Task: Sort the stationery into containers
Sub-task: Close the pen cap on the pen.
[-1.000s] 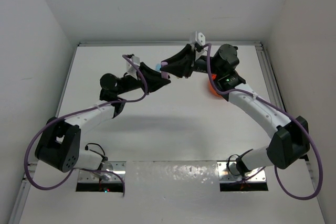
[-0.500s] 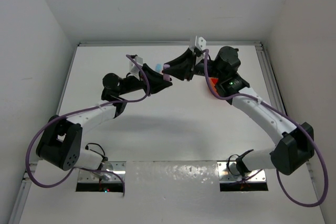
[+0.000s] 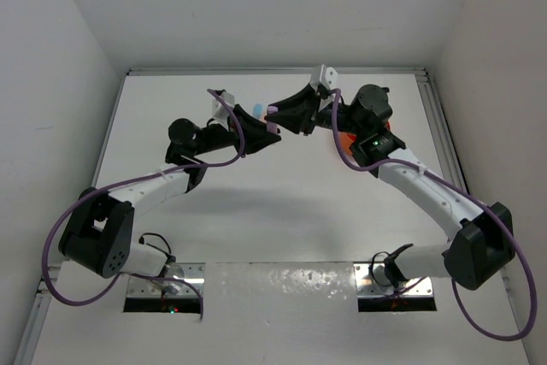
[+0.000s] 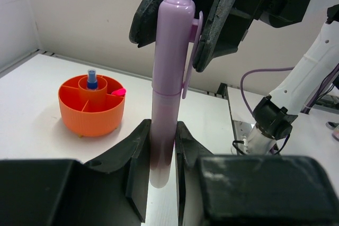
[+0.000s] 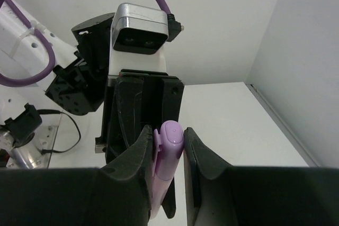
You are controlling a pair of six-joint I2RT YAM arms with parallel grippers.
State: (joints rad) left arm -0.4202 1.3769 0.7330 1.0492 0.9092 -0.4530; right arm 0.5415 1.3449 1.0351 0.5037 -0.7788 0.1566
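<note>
In mid-air between my arms, my left gripper (image 4: 161,136) clamps the barrel of a lilac pen (image 4: 168,78), and my right gripper (image 5: 168,141) pinches its cap. The orange divided tub (image 4: 90,119) beyond already holds a small blue bottle (image 4: 92,79) at its centre and a pink piece (image 4: 119,92). This pen is not yet sorted.

A robotics lab: plain white walls (image 3: 256,14) around a white table (image 3: 282,220), left arm (image 3: 154,185) and right arm (image 3: 427,194) bolted on

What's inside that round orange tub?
A small blue bottle stands in the centre cup of the orange tub; a pink piece shows in a side compartment. Its near wall hides the rest.
</note>
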